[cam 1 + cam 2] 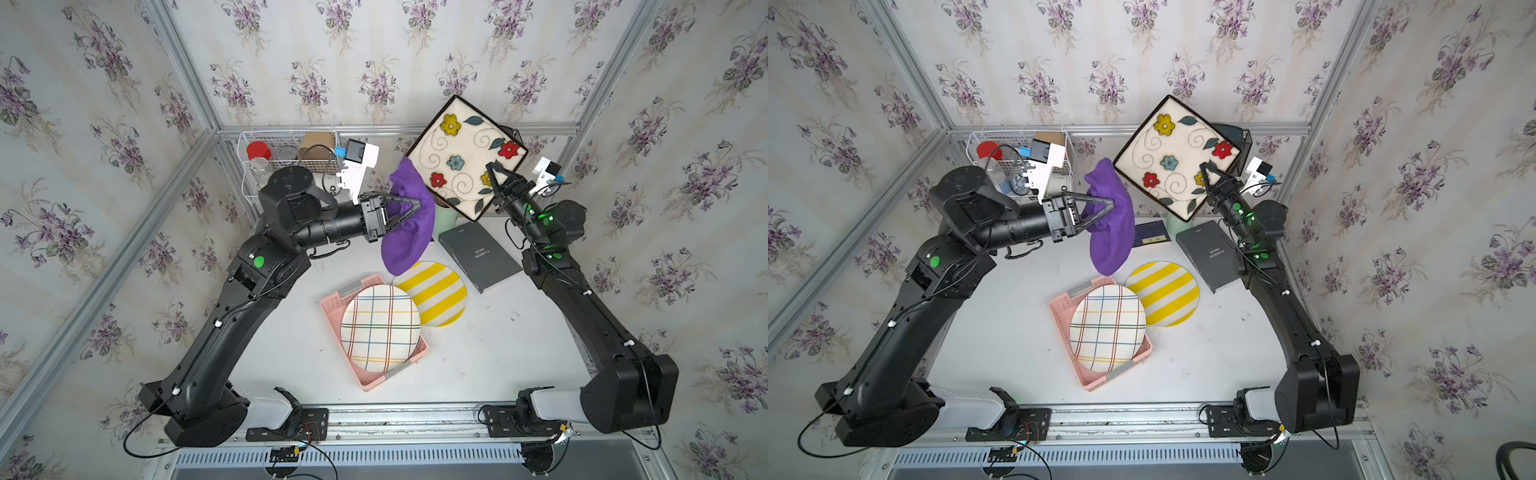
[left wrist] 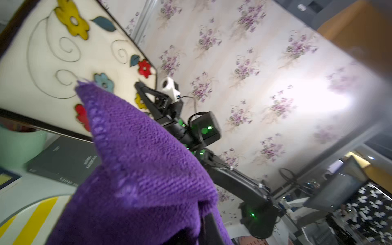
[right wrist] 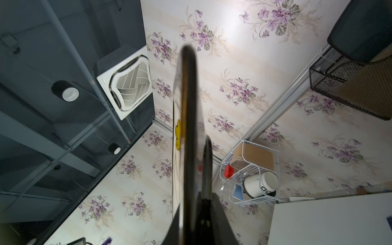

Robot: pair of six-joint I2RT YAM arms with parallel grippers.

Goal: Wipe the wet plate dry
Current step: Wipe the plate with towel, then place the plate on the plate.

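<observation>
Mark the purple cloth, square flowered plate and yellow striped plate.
purple cloth [image 1: 409,239]: in a top view, its hanging fold.
square flowered plate [image 1: 456,163]: in a top view, its blue flower.
yellow striped plate [image 1: 436,293]: in a top view, its middle.

So the 2 arms, left arm [image 1: 224,332] and right arm [image 1: 590,316], are chunky matte black with round green stickers [image 1: 259,261], thin black cables [image 1: 124,440] held by white clips [image 1: 217,323], pale grey base links [image 1: 266,409] and white camera mounts [image 1: 358,170]. The left gripper [image 1: 419,204] has skeletal triangle-frame fingers [image 1: 399,198].
</observation>
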